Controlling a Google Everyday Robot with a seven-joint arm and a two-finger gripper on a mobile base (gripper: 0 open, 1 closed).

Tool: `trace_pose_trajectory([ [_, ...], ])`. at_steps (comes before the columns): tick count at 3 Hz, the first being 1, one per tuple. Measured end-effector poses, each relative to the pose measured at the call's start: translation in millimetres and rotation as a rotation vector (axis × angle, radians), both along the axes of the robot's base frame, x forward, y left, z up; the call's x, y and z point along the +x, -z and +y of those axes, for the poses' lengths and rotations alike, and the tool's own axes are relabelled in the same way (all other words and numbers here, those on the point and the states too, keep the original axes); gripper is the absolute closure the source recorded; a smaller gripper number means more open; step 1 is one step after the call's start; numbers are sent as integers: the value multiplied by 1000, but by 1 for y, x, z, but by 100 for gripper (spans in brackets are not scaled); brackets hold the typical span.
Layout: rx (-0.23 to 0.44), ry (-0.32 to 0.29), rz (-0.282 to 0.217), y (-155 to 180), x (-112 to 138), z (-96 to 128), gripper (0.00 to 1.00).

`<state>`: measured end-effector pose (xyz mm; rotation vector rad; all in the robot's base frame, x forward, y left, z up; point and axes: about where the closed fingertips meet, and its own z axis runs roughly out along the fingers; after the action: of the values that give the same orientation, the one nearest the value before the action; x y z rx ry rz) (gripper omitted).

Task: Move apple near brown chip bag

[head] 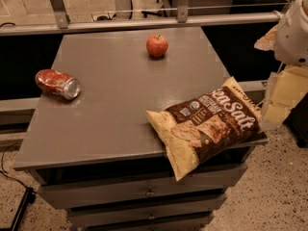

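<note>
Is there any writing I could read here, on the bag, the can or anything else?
"Sea Salt": big white letters on the brown chip bag, which overhangs the front right of the table.
Smaller print and a round badge on the bag: too blurred to read.
Markings on the red can: unreadable.
No text on the apple, nor on the gripper at the right edge beside the bag.

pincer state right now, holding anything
pincer: at the right edge, beside the brown chip bag; open or closed cannot be told. The apple sits on the table, away from it.
</note>
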<state>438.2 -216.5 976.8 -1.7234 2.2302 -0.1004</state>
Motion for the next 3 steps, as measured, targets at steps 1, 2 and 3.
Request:
trace_pose_trajectory([
  [1,0,0,0,0,0,0,0],
  [2,42,-10,-57,-4,34,12,0],
  [3,126,-8,-127,-8,95,31,0],
])
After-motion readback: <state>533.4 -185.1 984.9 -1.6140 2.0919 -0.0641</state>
